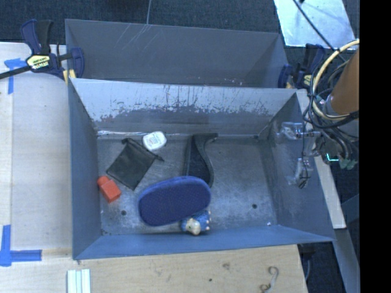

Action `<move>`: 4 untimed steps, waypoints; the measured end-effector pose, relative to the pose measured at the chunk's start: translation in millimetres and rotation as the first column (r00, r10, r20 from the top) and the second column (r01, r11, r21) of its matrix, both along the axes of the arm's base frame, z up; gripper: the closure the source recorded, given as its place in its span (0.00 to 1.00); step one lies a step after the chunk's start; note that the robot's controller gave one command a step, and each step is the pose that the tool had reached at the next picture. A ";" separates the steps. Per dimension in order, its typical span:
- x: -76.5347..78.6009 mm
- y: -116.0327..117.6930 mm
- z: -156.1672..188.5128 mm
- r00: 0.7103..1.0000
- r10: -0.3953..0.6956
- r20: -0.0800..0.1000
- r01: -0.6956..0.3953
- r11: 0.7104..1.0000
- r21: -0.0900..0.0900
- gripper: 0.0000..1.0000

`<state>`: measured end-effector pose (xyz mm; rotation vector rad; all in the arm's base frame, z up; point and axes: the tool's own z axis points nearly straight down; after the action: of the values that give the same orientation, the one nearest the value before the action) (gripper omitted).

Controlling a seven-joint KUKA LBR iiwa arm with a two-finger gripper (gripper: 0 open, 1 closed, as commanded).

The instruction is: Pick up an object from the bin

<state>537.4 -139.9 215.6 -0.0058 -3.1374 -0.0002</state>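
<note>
The claw (302, 163) hangs over the bin's (183, 105) sloped wall at 3 o'clock, well apart from the loose things; I cannot tell whether it is spread or pressed together. Nearest lie a black curved piece (198, 157) at centre and a blue oval pad (174, 201) toward 6 o'clock, with a black pouch (131, 165) and an orange block (110, 188) at 9 o'clock.

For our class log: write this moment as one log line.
gripper: at bin right wall | blue oval pad: on floor, apart from gripper
</note>
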 end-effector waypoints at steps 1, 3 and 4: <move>-1.9 56.7 -58.1 0.991 0.135 0.003 -0.135 0.991 0.003 0.00; 93.4 112.4 -31.9 0.938 0.345 0.015 -0.345 0.939 -0.003 0.00; 59.4 172.2 -76.0 0.827 0.562 0.004 -0.562 0.827 0.003 0.00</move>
<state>596.9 32.3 139.6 0.9169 -3.0036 -0.0049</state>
